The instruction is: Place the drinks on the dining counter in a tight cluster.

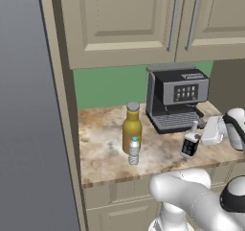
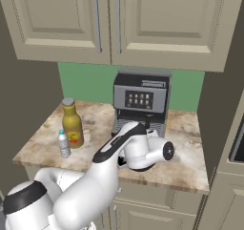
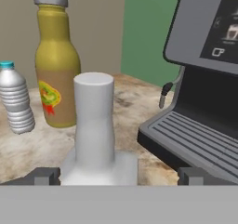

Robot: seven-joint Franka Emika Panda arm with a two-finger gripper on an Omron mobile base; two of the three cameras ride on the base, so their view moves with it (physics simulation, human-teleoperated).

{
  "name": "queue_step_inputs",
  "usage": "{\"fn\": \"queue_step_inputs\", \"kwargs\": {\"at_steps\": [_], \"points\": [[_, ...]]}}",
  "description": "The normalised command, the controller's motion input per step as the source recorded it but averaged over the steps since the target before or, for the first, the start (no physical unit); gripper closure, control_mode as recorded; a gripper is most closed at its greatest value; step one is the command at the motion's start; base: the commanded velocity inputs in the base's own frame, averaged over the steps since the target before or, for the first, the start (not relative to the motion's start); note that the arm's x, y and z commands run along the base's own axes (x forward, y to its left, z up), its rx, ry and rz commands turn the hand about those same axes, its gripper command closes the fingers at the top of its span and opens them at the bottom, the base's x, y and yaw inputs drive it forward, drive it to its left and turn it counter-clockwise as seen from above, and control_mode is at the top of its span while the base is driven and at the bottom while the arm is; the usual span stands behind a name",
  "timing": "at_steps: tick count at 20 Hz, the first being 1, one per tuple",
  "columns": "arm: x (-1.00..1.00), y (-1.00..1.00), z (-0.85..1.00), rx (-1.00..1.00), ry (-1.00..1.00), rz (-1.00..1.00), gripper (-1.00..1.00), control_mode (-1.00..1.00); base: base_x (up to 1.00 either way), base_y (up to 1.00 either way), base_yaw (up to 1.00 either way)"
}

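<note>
Three bottles on short counter (image 1: 105,148), fingers (image 3: 46,175) flanking dark bottle (image 1: 190,141)

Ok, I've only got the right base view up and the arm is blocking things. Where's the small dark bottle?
Observer: In the left base view the small dark bottle stands upright on the short counter, just in front of the coffee machine.
Operator: Is the claw on it?
Observer: The hand view shows the claw open, with one finger tip on each side of the bottle's shoulders and a gap on the coffee machine side.
Operator: Are the other two touching?
Observer: In the hand view a sliver of counter shows between the bases of the water bottle and the amber bottle.
</note>
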Motion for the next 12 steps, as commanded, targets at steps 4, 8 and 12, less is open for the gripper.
{"fn": "queue_step_inputs", "kwargs": {"at_steps": [4, 8, 12], "points": [[0.03, 0.08, -0.14, 0.00, 0.00, 0.00, -1.00, -1.00, 0.00, 0.00, 0.00], [0.06, 0.08, -0.06, 0.00, 0.01, 0.00, -1.00, -1.00, 0.00, 0.00, 0.00], [0.01, 0.00, 0.00, 0.00, 0.01, 0.00, -1.00, -1.00, 0.00, 0.00, 0.00]]}}
